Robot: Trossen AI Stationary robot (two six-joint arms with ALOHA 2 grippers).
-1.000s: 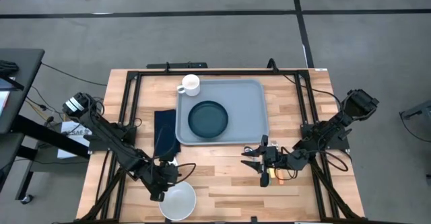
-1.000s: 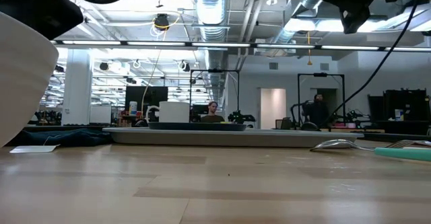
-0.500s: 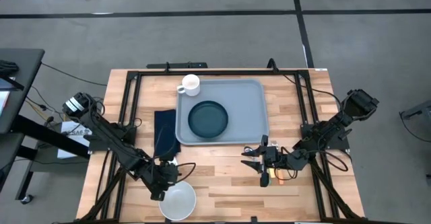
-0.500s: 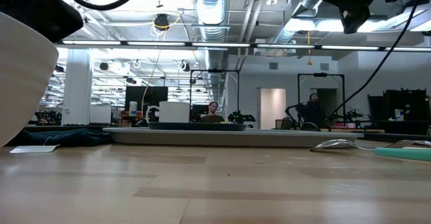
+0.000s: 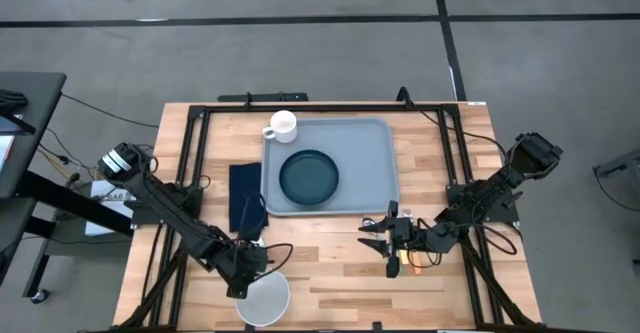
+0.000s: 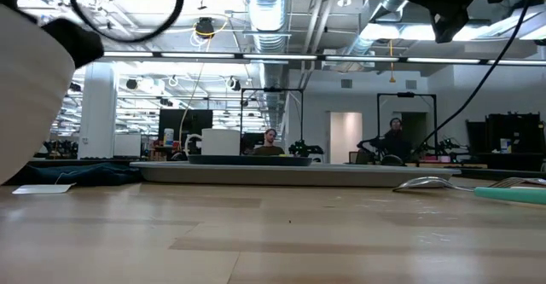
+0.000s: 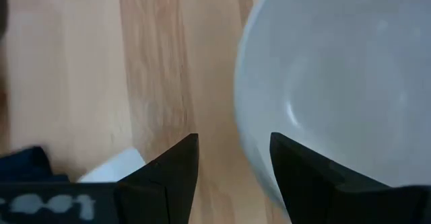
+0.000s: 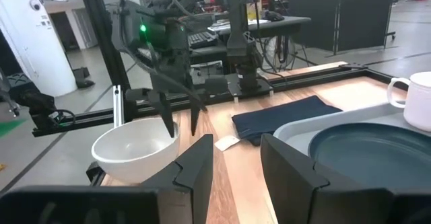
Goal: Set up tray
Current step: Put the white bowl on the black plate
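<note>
Left gripper (image 5: pixel 250 269) shifted over white bowl (image 5: pixel 264 300) rim, fingers apart; right gripper (image 5: pixel 385 241) unchanged, open.

Overhead camera straight down on table (image 5: pixel 330 273), table-height camera level across it, both wrist cameras sharing white bowl (image 8: pixel 135 148)

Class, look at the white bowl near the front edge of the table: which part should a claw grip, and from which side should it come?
Grip the bowl by its thin rim, on the side facing the napkin, coming from above with one finger inside and one outside. It sits upright and open, and its round wall looks too wide to span. The left claw is already open there, straddling that rim.
</note>
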